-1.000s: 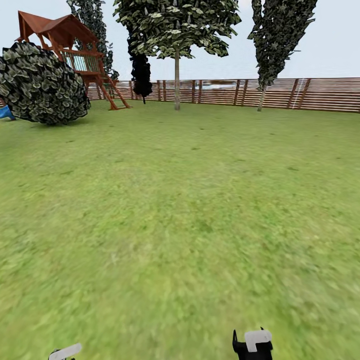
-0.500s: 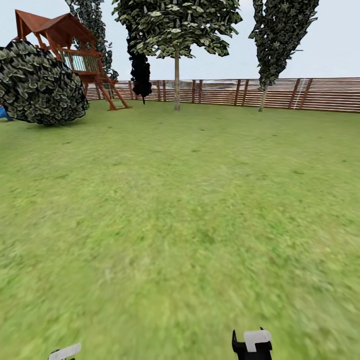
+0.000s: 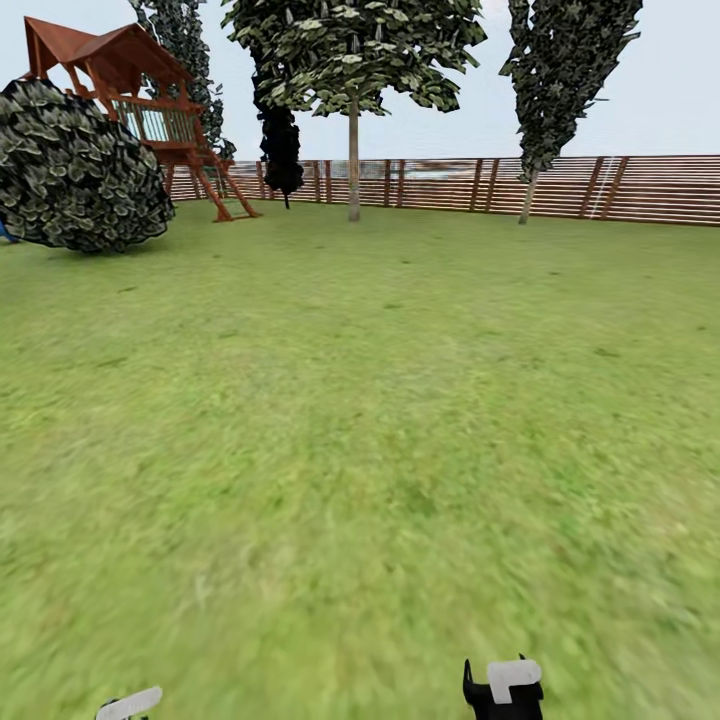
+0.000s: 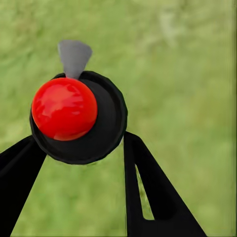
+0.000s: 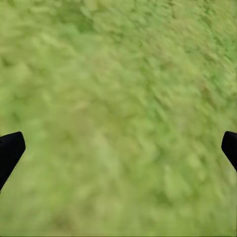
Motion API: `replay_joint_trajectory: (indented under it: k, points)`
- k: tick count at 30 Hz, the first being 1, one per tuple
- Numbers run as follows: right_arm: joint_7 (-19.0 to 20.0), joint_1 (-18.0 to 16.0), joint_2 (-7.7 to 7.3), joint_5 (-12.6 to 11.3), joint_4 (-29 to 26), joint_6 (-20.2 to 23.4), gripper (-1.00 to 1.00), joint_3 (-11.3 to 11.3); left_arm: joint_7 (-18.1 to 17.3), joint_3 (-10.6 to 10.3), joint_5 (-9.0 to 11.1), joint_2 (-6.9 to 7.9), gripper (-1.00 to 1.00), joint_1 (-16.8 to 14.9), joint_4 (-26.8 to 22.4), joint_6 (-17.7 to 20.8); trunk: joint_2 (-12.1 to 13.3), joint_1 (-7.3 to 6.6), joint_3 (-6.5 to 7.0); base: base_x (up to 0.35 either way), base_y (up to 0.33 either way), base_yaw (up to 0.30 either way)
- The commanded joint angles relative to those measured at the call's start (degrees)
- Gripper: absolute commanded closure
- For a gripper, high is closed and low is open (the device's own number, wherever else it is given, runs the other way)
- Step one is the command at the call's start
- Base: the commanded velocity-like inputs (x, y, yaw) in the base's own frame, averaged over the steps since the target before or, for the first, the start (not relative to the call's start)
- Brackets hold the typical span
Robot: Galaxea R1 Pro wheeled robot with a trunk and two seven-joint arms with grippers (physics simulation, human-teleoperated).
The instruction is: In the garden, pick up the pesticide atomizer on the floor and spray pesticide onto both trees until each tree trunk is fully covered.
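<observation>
You're facing open lawn, fence across the back. Pale-trunk trees stand at 12 o'clock and 1 o'clock; bush and playhouse at 10 o'clock. Left gripper is clamped on the atomizer. Right gripper is spread wide.
</observation>
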Motion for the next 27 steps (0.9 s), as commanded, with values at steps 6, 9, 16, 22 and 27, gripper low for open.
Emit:
replay_joint_trajectory:
  k: [6, 9, 16, 22, 27]
  points:
    - [-0.6, 0.0, -0.25, 0.2, 0.1, 0.1, -1.00, 0.4, -0.2, -0.2, 0.5, -0.10, 1.00, 0.0, 0.0, -0.2, 0.0, 0.03, -0.05, 0.339, 0.000, 0.000]
    - [-0.6, 0.0, -0.31, 0.2, 0.1, 0.1, -1.00, 0.4, -0.2, -0.2, 0.5, -0.13, 1.00, -0.1, 0.0, -0.2, 0.0, 0.03, -0.05, 0.341, 0.000, 0.000]
    - [-0.6, 0.0, -0.26, 0.2, 0.1, 0.1, -1.00, 0.4, -0.2, -0.2, 0.5, -0.35, 1.00, 0.0, 0.0, -0.2, 0.0, 0.03, -0.05, 0.341, 0.000, 0.000]
    - [-0.6, 0.0, -0.25, 0.2, 0.1, 0.1, -1.00, 0.4, -0.1, -0.2, 0.5, -0.23, 1.00, 0.0, 0.0, -0.1, 0.0, 0.03, -0.05, 0.341, 0.000, 0.000]
    - [-0.7, 0.0, -0.25, 0.2, 0.1, 0.1, -1.00, 0.4, -0.1, -0.2, 0.5, -0.21, 1.00, 0.0, 0.0, -0.2, 0.0, 0.03, -0.05, 0.341, 0.000, 0.000]
